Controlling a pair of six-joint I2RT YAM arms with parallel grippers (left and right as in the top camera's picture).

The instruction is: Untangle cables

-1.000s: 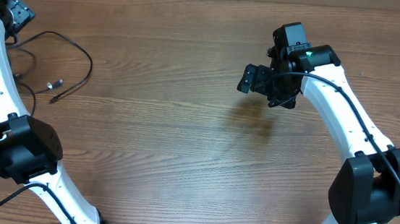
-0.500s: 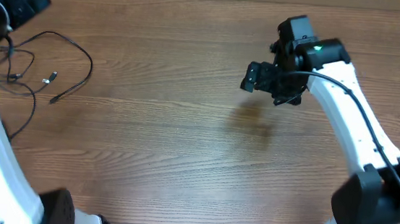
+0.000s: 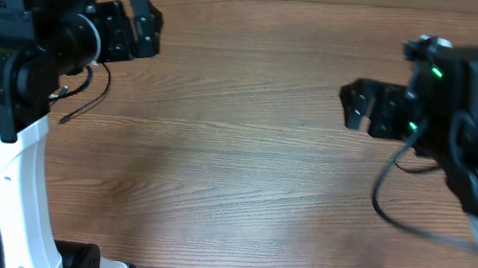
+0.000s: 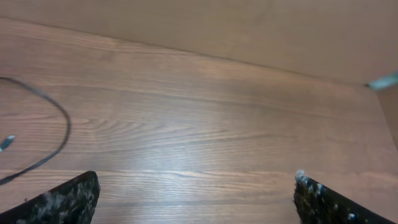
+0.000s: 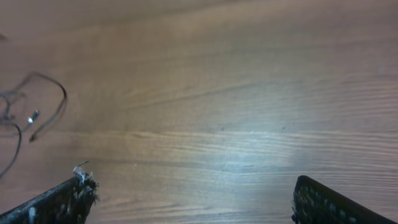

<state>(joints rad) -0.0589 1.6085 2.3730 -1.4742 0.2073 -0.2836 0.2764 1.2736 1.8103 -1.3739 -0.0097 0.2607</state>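
**Both arms up high, cables waiting at the left edge**

Wood-grain worktop [image 3: 235, 177] fills the overhead frame, bare across its middle, and no box, tray or bin shows anywhere on it, so there is nothing to report inside any container.

Biggest in shot is the left arm [image 3: 17, 89], looming over the upper left of the frame, with the left gripper [image 3: 131, 33] spread wide and holding nothing. Over at the right, the right gripper [image 3: 371, 111] hangs above bare wood, jaws just as wide, also empty; its wrist view shows open board between the two finger tips.

Now the small stuff: the cables [image 5: 31, 118] lie in a loose loop at the left of the right wrist view, with one pale plug end [image 5: 33, 116] inside the curve. From overhead only a short black strand peeks out beneath the left arm in the upper left.

My read on the next step: come down on a free run of cord near a plug end, pinch one strand only, and draw it clear of the loop slowly, letting the other arm pin the rest.
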